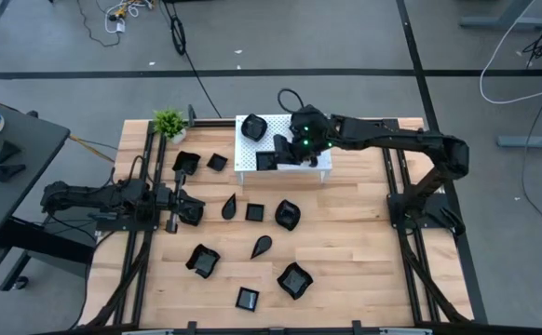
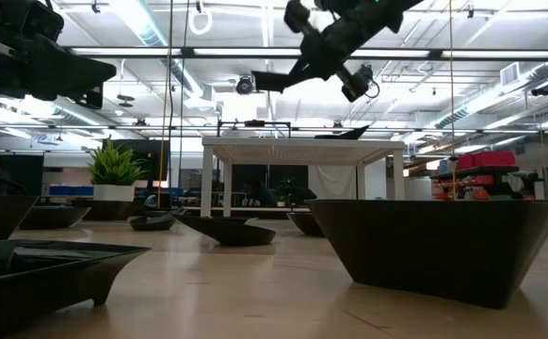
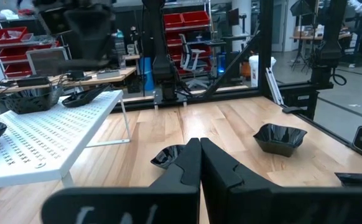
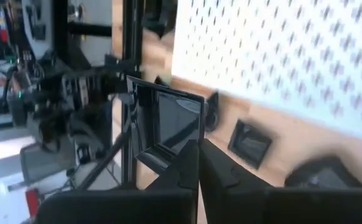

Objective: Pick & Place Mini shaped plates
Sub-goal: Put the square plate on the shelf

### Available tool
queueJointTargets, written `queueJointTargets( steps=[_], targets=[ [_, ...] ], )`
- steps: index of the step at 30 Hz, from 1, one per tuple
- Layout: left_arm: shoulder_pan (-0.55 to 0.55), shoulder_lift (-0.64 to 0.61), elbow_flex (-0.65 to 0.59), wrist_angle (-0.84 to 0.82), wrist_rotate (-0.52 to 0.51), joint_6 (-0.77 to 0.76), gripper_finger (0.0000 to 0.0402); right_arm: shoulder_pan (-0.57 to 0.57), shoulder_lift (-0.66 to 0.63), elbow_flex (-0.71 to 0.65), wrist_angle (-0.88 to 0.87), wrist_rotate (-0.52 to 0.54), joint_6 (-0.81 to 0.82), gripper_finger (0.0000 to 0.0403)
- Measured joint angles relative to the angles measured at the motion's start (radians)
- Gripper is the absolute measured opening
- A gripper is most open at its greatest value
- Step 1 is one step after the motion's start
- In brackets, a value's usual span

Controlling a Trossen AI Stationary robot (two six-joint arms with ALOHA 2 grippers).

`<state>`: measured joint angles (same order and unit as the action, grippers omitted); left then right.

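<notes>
Light came from ceiling strips (image 2: 152,24) overhead, bright and even across the pale desk (image 1: 345,251), with only soft shadows under the white stand (image 1: 285,149). Seen from the low camera, the nearest black plate (image 2: 439,245) went dark against that glow. The right wrist picture was tilted and smeared — the stand's perforations blurred.

Glossy black plates (image 1: 294,279), pale smooth wooden table (image 1: 355,242), white perforated stand (image 1: 294,174)

Glossy black mini plates (image 1: 291,279) lie on pale wood table (image 1: 345,261); white perforated stand (image 1: 322,174), green plant (image 1: 169,122).
</notes>
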<state>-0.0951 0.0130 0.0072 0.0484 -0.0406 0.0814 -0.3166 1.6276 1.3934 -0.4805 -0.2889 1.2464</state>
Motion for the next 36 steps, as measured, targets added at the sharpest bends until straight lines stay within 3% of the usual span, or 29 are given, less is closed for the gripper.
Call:
queueJointTargets(
  steps=[7,17,25,36],
  targets=[
    [0.000,0.000,0.000,0.000,0.000,0.000,0.0003,-0.024,0.071,0.034,0.009,0.002,0.037,0.0006],
    [0.000,0.000,0.000,-0.001,0.000,0.000,0.0003,-0.034,0.075,0.037,-0.011,0.045,0.104,0.0006],
    [0.000,0.000,0.000,-0.001,0.000,0.000,0.0003,-0.067,0.084,0.132,-0.156,0.091,0.058,0.0005],
    [0.000,0.000,0.000,-0.001,0.000,0.000,0.0003,-0.059,0.153,0.133,-0.101,0.026,0.080,0.0005]
  ],
)
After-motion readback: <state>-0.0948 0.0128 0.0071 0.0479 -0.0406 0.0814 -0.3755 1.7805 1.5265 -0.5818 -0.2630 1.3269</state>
